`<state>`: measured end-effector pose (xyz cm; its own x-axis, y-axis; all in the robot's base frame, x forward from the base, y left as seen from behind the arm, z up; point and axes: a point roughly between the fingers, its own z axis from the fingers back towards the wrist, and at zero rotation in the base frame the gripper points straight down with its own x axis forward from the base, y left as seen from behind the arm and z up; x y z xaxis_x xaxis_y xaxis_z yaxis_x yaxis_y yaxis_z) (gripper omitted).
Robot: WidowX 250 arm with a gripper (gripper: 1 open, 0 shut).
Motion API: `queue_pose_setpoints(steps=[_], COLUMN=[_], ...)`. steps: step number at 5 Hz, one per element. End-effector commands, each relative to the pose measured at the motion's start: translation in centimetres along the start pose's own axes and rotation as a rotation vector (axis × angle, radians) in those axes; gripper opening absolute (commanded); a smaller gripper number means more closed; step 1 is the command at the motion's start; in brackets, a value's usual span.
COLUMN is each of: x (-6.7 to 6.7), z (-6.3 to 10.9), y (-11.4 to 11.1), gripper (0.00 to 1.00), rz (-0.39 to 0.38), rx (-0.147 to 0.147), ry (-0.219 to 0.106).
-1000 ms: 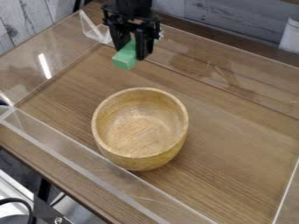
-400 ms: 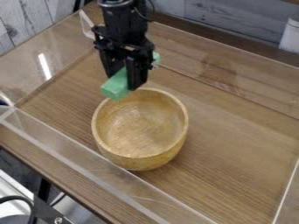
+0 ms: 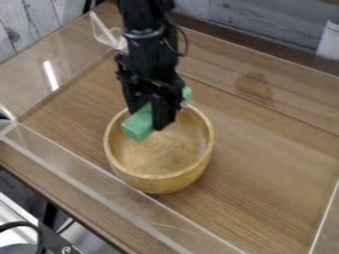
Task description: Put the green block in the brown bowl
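Note:
The brown bowl (image 3: 162, 159) is a round, thick-walled wooden bowl standing near the front of the wooden table. My gripper (image 3: 149, 111) hangs over the bowl's left half, pointing down, shut on the green block (image 3: 139, 123). The block is bright green and hangs from the fingers just above the bowl's pale interior, inside the line of the rim. The black arm rises behind it toward the top of the view.
Clear acrylic walls (image 3: 79, 169) fence the wooden table (image 3: 265, 149) on the front and left sides. A grey wall panel (image 3: 265, 20) runs along the back. Black cabling shows at the bottom left corner.
The gripper has carried the green block from the back of the table toward the front and downward, from beyond the bowl's far rim to above its interior.

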<state>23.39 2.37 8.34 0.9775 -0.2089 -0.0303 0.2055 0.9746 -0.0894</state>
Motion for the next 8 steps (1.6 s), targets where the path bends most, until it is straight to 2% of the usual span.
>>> queue_pose_setpoints(steps=[1,4,8], x=[0.5,0.4,0.7], z=[0.3,-1.8,-2.3], y=[-0.6,-0.4,-0.2], gripper=[0.00,0.00,0.00], rz=[-0.024,-0.029,-0.025], rx=[0.028,0.037,0.036], ry=[-0.040,0.010,0.039])
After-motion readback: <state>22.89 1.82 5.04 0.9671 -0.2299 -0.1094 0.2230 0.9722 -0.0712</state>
